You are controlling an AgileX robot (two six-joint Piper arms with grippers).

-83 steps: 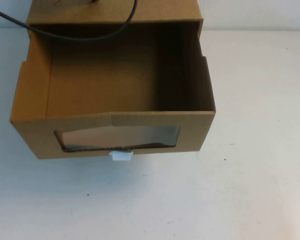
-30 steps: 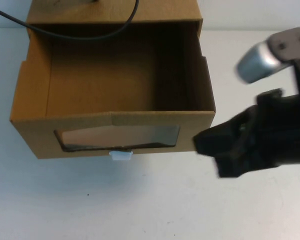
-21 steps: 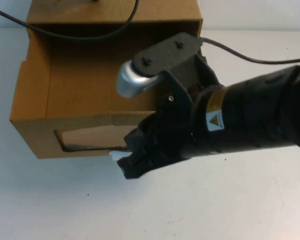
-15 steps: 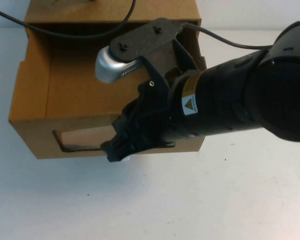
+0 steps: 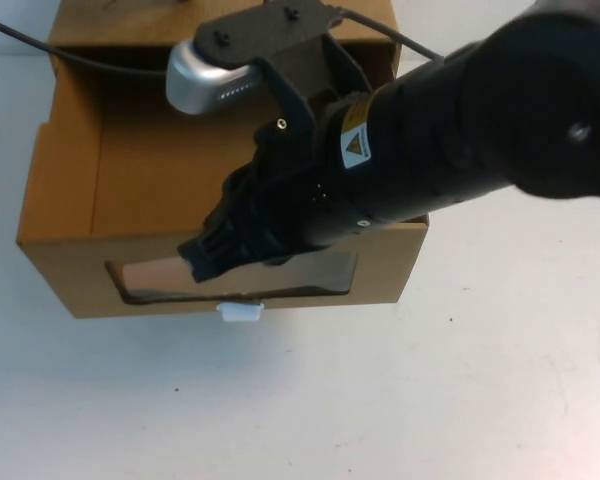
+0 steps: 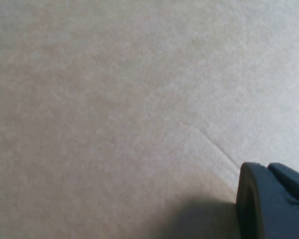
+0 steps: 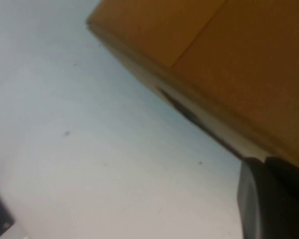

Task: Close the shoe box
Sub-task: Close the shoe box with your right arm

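The shoe box sits on the white surface toward the far left of the high view, its drawer pulled well out of the outer sleeve so the bare brown floor of the drawer is open to the camera. The front panel faces the robot, with a wide clear window cut into it and a small white tab at the panel's bottom edge — the tab rests just at the surface. A black cable trails across the back left corner of the box. The right arm reaches in from the right and crosses over the drawer, covering its right half; the right gripper hangs at the front panel's top edge, over the window and just above the tab. Whether its fingers are spread or closed cannot be told. In the right wrist view the brown box edge runs diagonally above the pale surface. The left gripper appears only in the left wrist view — dark fingertips close against the box's brown cardboard — and its state cannot be told either.
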